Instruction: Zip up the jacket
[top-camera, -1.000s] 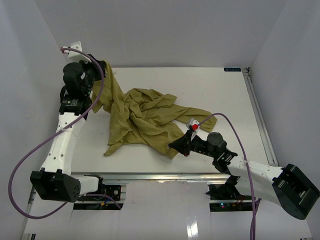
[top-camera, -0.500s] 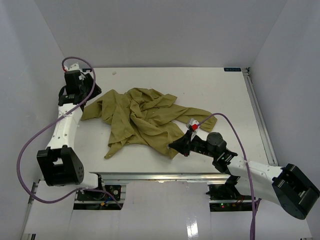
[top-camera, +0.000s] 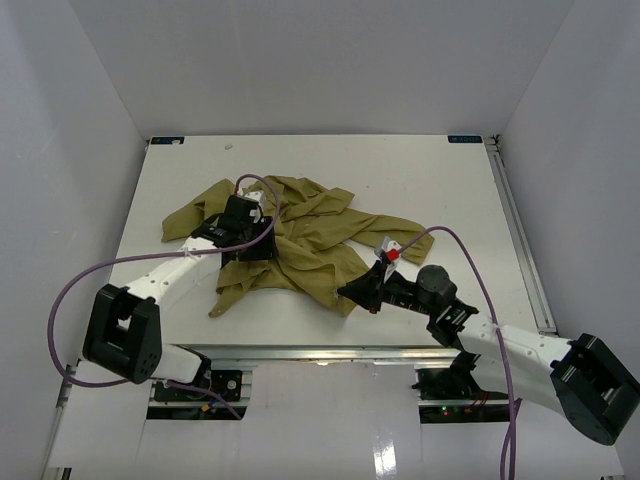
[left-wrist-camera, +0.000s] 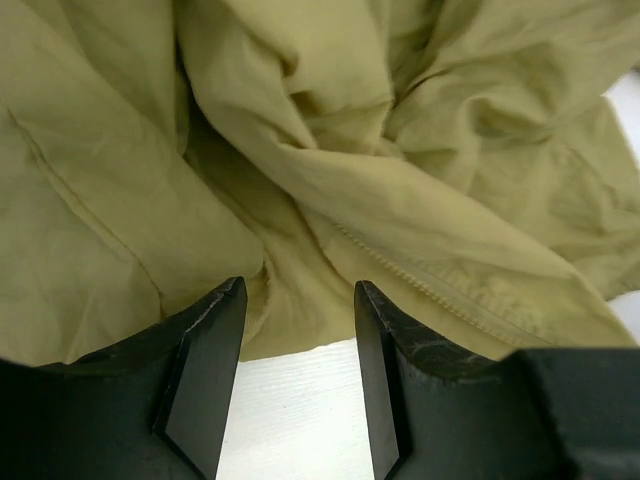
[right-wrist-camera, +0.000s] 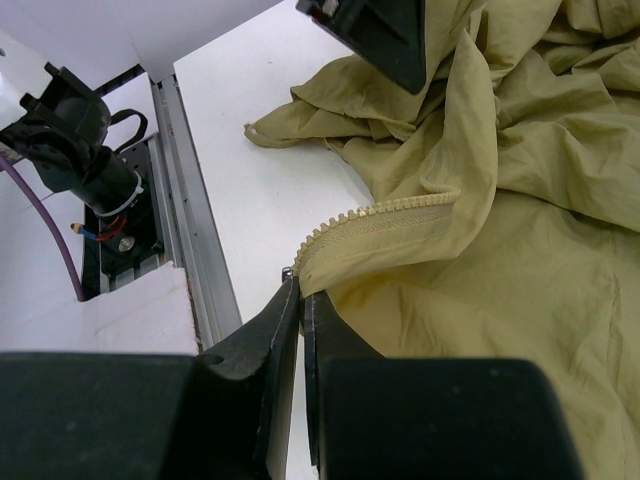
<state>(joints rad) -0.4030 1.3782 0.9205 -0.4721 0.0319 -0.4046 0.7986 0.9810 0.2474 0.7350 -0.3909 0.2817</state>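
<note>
The olive jacket (top-camera: 300, 235) lies crumpled on the white table (top-camera: 430, 180), unzipped. My left gripper (top-camera: 245, 245) rests over the jacket's left part; in the left wrist view (left-wrist-camera: 298, 330) its jaws stand open with bare table between them and fabric (left-wrist-camera: 330, 150) just beyond the tips. A zipper line (left-wrist-camera: 430, 290) runs to the right of the right finger. My right gripper (top-camera: 352, 292) is at the jacket's near right hem. In the right wrist view (right-wrist-camera: 300, 295) it is shut on the jacket's zipper edge (right-wrist-camera: 380, 215), whose teeth curve up from the tips.
A metal rail (right-wrist-camera: 190, 240) runs along the table's near edge. The left arm's base (right-wrist-camera: 80, 140) with a purple cable shows in the right wrist view. The left gripper's tip (right-wrist-camera: 385, 35) shows at that view's top. White walls enclose the table.
</note>
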